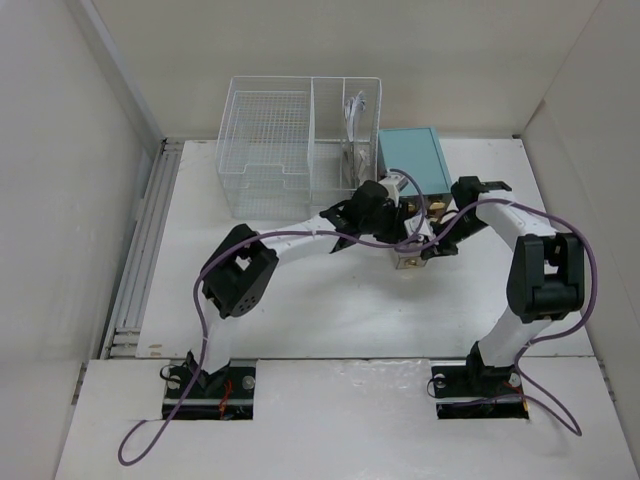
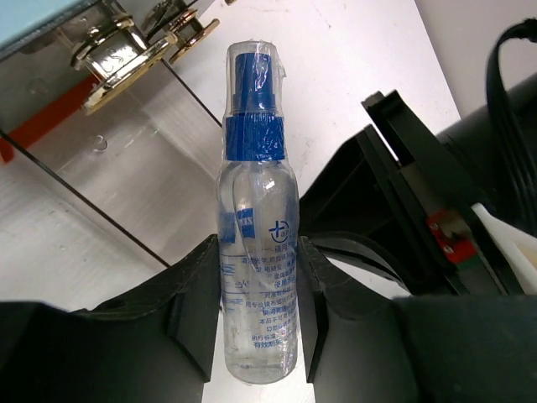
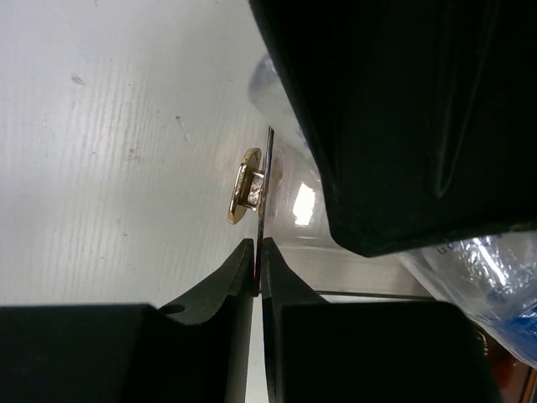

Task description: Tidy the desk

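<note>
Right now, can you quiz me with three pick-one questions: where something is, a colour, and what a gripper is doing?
1. Where is the teal box? A) right of the wire basket B) inside it C) by the arm bases
2. The spray bottle has a cap that is: A) red B) blue C) yellow
3. The left gripper is: A) open, empty B) shut on the spray bottle C) out of view
Answers: 1 A, it sits beside the basket's right end; 2 B, the nozzle is blue; 3 B, its fingers press both sides of the bottle.
</note>
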Robot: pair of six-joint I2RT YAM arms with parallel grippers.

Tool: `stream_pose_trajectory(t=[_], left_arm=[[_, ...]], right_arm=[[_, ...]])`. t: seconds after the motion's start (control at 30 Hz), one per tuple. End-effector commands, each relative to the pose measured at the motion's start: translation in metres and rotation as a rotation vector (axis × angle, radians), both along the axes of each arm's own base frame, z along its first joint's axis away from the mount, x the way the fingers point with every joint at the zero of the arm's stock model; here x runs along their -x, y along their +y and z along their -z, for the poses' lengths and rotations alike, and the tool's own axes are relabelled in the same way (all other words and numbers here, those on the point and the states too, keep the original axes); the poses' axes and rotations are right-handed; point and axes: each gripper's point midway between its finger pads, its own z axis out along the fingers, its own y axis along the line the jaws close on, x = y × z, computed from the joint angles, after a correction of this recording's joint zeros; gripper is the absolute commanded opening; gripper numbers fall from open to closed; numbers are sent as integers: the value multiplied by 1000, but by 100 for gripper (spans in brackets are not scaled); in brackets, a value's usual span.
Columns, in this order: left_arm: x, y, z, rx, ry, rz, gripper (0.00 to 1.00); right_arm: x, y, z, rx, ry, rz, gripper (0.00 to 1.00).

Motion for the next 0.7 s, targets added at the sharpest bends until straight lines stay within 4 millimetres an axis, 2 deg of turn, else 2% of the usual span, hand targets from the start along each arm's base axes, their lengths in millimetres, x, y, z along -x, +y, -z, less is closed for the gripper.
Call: stream_pose_trajectory(t=[0.0, 0.07, 0.13, 0.17, 0.23, 0.3, 0.33, 0.37, 0.4, 0.5, 0.57, 0.67], left_arm=[[-11, -16, -39, 94, -54, -16, 0], [-8, -22, -39, 99, -45, -11, 0], [-14, -24, -43, 106, -50, -38, 0], [-15, -24, -36, 97, -43, -38, 0], [-19, -25, -43, 101, -54, -52, 0], [-21, -24, -32, 72, -39, -65, 0], [-22, -26, -37, 80, -46, -65, 5], [-22, -26, -37, 80, -46, -65, 16], [-22, -25, -30, 66, -35, -65, 23], [-22, -25, -30, 62, -42, -61, 39], [-21, -24, -26, 55, -36, -61, 46], [-19, -21, -26, 46, -39, -57, 47]], right_arm=[[20, 0, -11, -24, 25, -18, 12], [22, 0, -9, -25, 27, -26, 12], [23, -3, -9, -25, 36, -16, 12], [23, -3, -9, -24, 36, -16, 12], [26, -3, -7, -24, 47, -16, 12], [26, -3, -7, -25, 41, -23, 12], [26, -3, -7, -25, 41, -23, 12], [26, -3, -7, -25, 41, -23, 12], [26, -3, -7, -25, 41, -23, 12], [25, -4, -7, -36, 55, -13, 12], [23, -4, -9, -36, 46, -13, 12], [25, -2, -8, -45, 64, -11, 12]])
